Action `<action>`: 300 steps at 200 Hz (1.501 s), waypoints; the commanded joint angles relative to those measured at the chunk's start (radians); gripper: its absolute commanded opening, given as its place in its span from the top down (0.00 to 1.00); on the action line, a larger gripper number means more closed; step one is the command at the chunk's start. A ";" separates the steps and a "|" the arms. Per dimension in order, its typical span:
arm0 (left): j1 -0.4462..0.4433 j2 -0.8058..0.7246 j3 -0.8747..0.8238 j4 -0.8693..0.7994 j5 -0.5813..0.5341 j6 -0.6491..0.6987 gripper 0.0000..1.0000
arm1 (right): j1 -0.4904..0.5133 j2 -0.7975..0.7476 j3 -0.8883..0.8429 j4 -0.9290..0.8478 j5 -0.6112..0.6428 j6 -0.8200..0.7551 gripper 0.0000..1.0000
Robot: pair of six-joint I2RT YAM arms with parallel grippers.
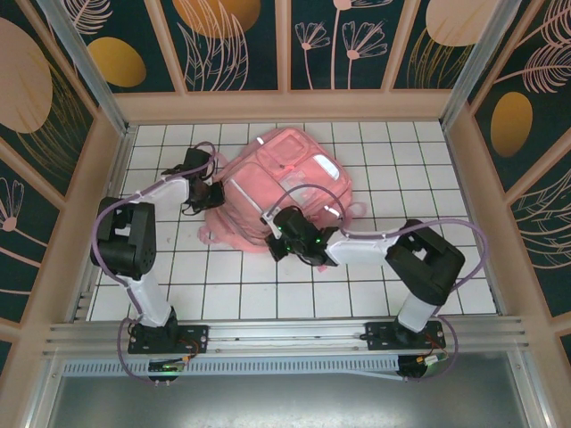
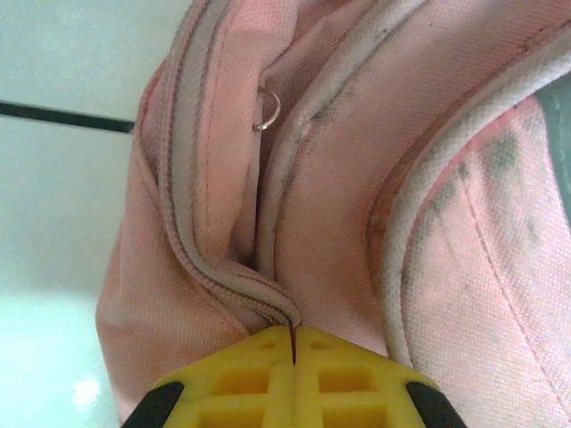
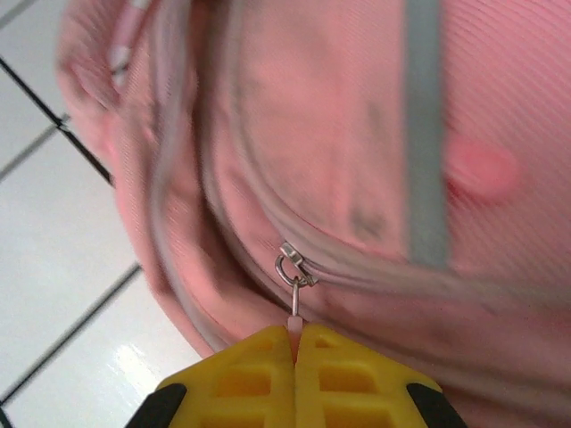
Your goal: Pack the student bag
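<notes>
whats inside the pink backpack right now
Of the student bag only the outside shows: a grey strip and a zip pull pinched in the right gripper. The left gripper pinches a seam beside a dark slit. The contents are covered by fabric.

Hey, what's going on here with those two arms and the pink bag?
Two robot arms are working on a large soft pink fabric backpack lying on the white tiled table. The left gripper has its yellow fingers shut on a piped seam edge at the bag's left side. The right gripper is shut on the small pull tab of a metal zip slider at the bag's near edge, probably to work that zip.
</notes>
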 commanded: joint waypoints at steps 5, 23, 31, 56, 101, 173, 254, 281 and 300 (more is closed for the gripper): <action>0.037 0.068 0.041 0.006 -0.168 0.126 1.00 | -0.016 -0.062 -0.060 -0.124 0.074 0.041 1.00; 0.043 0.086 0.059 0.021 -0.132 0.174 1.00 | -0.019 -0.080 -0.063 -0.127 0.075 0.016 1.00; 0.045 0.094 0.069 0.029 -0.108 0.204 1.00 | -0.021 -0.082 -0.061 -0.136 0.099 0.004 1.00; 0.046 0.140 0.135 -0.014 -0.115 0.293 1.00 | -0.074 -0.080 -0.062 -0.164 0.236 -0.024 1.00; 0.046 0.156 0.088 0.040 -0.165 0.380 1.00 | -0.227 -0.093 -0.056 -0.205 0.391 0.034 1.00; 0.046 0.129 0.056 0.056 -0.213 0.414 1.00 | -0.337 -0.097 -0.113 -0.223 0.400 0.217 1.00; 0.046 -0.055 0.104 0.017 -0.030 0.335 0.37 | -0.392 -0.406 -0.155 -0.157 0.414 0.122 0.38; 0.046 -0.271 -0.022 0.167 -0.194 0.191 0.01 | -0.543 -0.599 -0.275 0.037 0.351 0.035 0.01; 0.047 -0.388 -0.184 0.336 -0.390 0.131 0.01 | -0.671 -0.679 -0.411 0.245 0.287 -0.021 0.01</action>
